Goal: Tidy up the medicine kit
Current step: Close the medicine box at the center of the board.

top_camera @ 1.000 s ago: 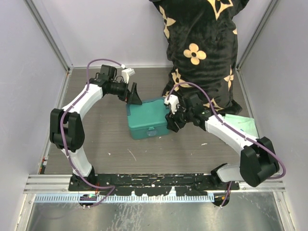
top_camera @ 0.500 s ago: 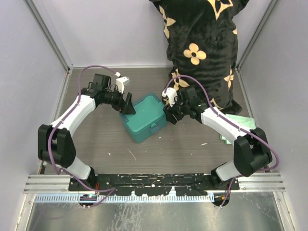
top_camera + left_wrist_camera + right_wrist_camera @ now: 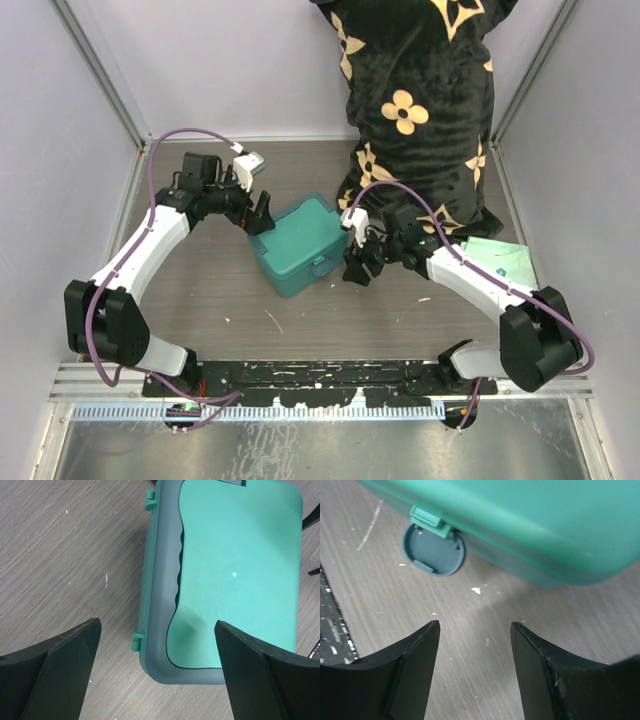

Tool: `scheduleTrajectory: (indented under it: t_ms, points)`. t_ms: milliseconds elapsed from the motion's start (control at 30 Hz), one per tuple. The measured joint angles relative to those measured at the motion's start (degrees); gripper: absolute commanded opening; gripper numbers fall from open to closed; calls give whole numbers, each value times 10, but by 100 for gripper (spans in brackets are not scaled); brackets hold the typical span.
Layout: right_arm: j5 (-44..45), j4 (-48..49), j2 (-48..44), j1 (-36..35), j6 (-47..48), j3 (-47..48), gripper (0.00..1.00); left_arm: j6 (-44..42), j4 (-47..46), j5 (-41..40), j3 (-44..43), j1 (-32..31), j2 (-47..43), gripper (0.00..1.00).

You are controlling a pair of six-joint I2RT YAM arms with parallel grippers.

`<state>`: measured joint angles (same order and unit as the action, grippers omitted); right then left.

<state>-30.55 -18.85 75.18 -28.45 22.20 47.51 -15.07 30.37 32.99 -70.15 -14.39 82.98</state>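
The medicine kit (image 3: 298,245), a teal-green box with its lid down, sits turned at an angle mid-table. My left gripper (image 3: 258,220) is open just off the kit's left rear corner, touching nothing. In the left wrist view the lid (image 3: 235,570) fills the upper right, and my left gripper (image 3: 157,624) spans that near corner from above. My right gripper (image 3: 355,268) is open beside the kit's front right corner. The right wrist view shows the kit (image 3: 530,515) with its latch (image 3: 427,517) and a round dark tab (image 3: 434,550); the right gripper (image 3: 475,625) is over bare tabletop.
A pale green cloth (image 3: 497,262) lies on the table behind my right arm. A black plush cloth with gold flowers (image 3: 410,100) hangs at the far edge. Grey walls close in the left and right sides. The black rail (image 3: 320,380) runs along the near edge.
The kit has turned counter-clockwise. My left gripper has backed off to the left and opened wider. My right gripper has dropped from the kit's right side toward its front right corner.
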Motion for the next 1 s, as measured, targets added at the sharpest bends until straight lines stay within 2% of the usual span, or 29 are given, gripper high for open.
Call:
scheduleTrajectory:
  t_ms: [367,633,1000]
  points:
    - [-138,116,44,-3,-176,-24,64,-32,-20,50,18,0,-5,98]
    - [-163,186,92,-3,-270,-26,64,-42,-61,40,88,-3,-34,98]
    - [-213,242,104,-3,-345,-26,64,-70,-120,-8,118,-26,-58,99]
